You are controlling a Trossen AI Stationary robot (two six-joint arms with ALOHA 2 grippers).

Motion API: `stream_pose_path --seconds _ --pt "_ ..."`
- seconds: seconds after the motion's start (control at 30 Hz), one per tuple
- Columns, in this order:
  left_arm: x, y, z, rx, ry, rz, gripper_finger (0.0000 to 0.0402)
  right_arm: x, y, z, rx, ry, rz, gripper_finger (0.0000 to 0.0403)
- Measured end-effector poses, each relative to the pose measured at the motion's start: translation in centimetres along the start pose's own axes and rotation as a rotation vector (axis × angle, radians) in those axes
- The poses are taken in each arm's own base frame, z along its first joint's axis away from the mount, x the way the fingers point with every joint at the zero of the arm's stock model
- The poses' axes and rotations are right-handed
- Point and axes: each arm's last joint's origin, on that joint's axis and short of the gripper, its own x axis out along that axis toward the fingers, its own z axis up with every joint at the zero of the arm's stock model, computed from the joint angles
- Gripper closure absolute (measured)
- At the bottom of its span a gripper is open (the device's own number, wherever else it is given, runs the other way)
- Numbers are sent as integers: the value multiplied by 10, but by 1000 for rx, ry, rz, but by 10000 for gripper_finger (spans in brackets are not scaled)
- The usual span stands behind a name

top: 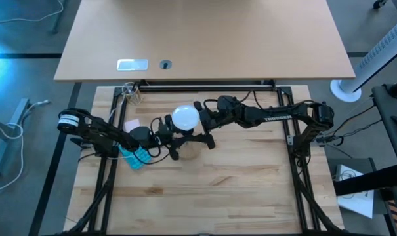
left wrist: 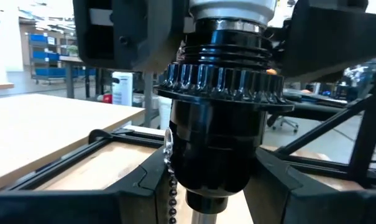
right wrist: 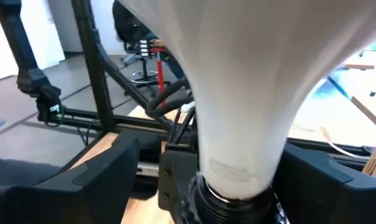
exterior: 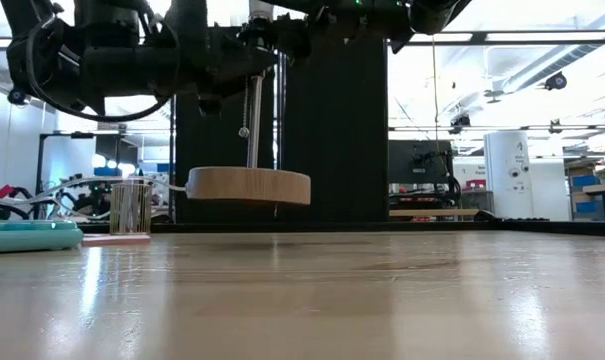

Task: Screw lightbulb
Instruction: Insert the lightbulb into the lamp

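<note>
The white lightbulb (top: 185, 118) sits with its neck (right wrist: 240, 155) in a black socket (left wrist: 215, 124). The socket stands on a thin rod (exterior: 252, 130) above a round wooden disc (exterior: 249, 186), which hovers clear of the table. A bead chain (exterior: 244, 115) hangs beside the rod. My left gripper (top: 175, 134) comes from the table's left and is shut on the socket. My right gripper (top: 201, 124) comes from the right and is open. Its fingers (right wrist: 113, 168) stand level on either side of the bulb's neck. My left gripper pinches the lower body of the black socket (left wrist: 194, 162) between its two fingers, below the ribbed collar. The fingers (left wrist: 138, 186) come at it about level from the table's left. The socket stands upright, and the rod and wooden disc hang below it, lifted clear of the table.
A teal object (top: 136, 157) lies near the left arm. A clear cup of sticks (exterior: 132, 208) stands at the far left. Black frame rails (top: 205, 85) edge the table, and a pale desk (top: 205, 39) lies beyond. The near half of the table (top: 205, 196) is bare wood.
</note>
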Motion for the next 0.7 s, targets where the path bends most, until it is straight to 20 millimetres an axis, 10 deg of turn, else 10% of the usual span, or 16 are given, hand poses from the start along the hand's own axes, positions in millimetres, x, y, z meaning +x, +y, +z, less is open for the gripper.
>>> stream_pose_path --seconds 0.7 --pt "-3 -14 4 -52 -40 -57 264 -5 -4 15 -141 -139 220 92"
